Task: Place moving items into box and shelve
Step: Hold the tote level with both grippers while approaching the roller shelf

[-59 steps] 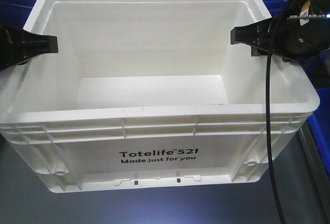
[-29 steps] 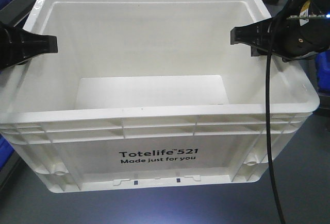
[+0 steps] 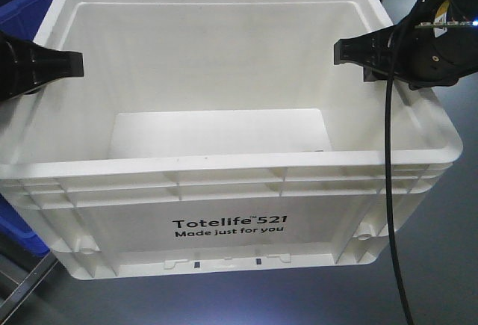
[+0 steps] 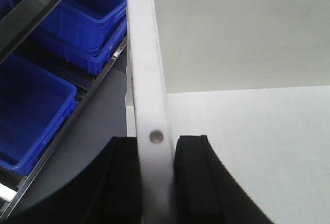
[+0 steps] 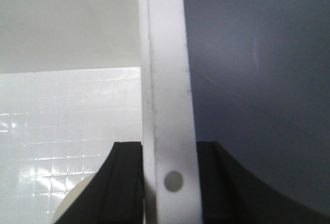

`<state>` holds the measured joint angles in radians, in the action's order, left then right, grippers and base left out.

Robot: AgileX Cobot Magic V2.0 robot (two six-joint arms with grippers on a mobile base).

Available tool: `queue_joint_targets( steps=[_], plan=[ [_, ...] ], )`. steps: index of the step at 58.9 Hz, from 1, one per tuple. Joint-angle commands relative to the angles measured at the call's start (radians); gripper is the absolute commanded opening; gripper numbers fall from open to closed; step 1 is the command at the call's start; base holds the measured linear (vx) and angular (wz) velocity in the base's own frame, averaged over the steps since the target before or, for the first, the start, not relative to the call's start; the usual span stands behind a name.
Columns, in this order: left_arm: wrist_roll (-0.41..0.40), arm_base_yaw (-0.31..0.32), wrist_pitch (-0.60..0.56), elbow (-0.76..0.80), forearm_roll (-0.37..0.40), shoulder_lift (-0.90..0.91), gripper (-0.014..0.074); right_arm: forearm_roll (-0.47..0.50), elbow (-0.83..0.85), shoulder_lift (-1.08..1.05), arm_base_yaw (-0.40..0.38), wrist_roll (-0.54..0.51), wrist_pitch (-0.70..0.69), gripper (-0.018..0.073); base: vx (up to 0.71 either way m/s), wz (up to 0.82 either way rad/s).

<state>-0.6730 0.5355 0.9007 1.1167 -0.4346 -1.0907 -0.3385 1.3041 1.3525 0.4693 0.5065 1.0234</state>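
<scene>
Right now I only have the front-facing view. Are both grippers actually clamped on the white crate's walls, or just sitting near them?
Observer: The left wrist view shows the left gripper straddling the side wall of the white Totelife crate, with one finger pressed against each face.
Reviewer: And the right one?
Observer: In the right wrist view the right gripper straddles the opposite wall, tight on both faces.
Reviewer: Is anything inside? I only see bare floor.
Observer: The right wrist view catches a pale rounded shape low inside the crate by that gripper. It is too cropped to identify.
</scene>
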Motion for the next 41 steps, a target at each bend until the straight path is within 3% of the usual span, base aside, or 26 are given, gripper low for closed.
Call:
queue_joint_targets(
  steps=[1, 41],
  plan=[
    [0.005, 0.008, -0.125, 0.043, -0.067, 0.034, -0.0022, -0.079, 0.038, -0.042, 0.0, -0.019, -0.089, -0.0015, 0.12, 0.5],
    [0.005, 0.008, -0.125, 0.043, -0.067, 0.034, -0.0022, -0.079, 0.038, -0.042, 0.0, -0.019, -0.088, -0.0015, 0.07, 0.51]
  ],
)
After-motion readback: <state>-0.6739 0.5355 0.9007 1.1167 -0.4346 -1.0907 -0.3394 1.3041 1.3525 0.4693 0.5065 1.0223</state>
